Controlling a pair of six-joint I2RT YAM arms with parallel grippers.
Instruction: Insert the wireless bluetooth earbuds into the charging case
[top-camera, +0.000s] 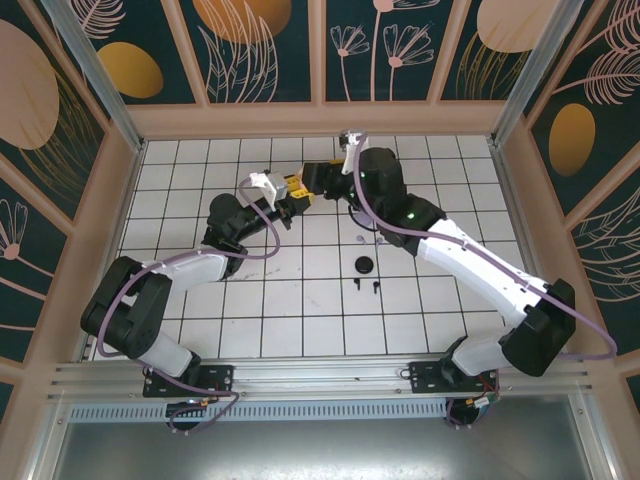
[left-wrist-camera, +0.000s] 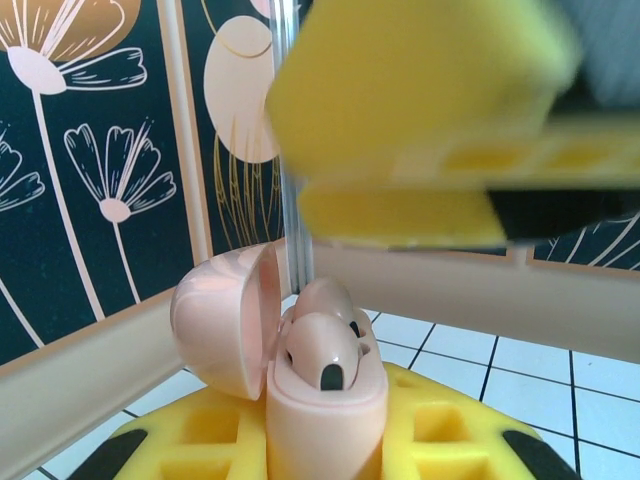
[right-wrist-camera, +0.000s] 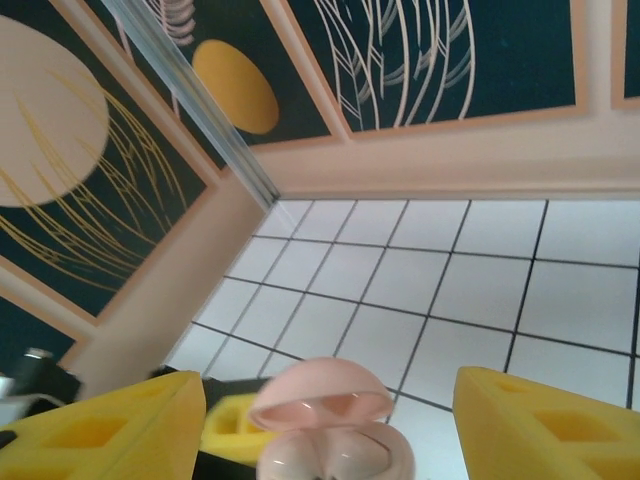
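**A:** Where are the grippers over the tiled table (top-camera: 300, 320)?
**B:** The left gripper (top-camera: 296, 203) is clamped on the open pink case (left-wrist-camera: 325, 420). The right gripper (right-wrist-camera: 325, 420) is spread wide, one finger on each side of that case, holding nothing.
**A:** And the buds?
**B:** The pink earbuds (left-wrist-camera: 322, 350) sit inside the case. The black earbuds (top-camera: 355, 285) lie on the tiles, close together.

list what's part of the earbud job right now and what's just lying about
In the job: pink case, open; pink buds seated in it; left hand, gripping the case; right hand, open.
Lying about: black case; black buds; pale bits nearby, too small to tell.
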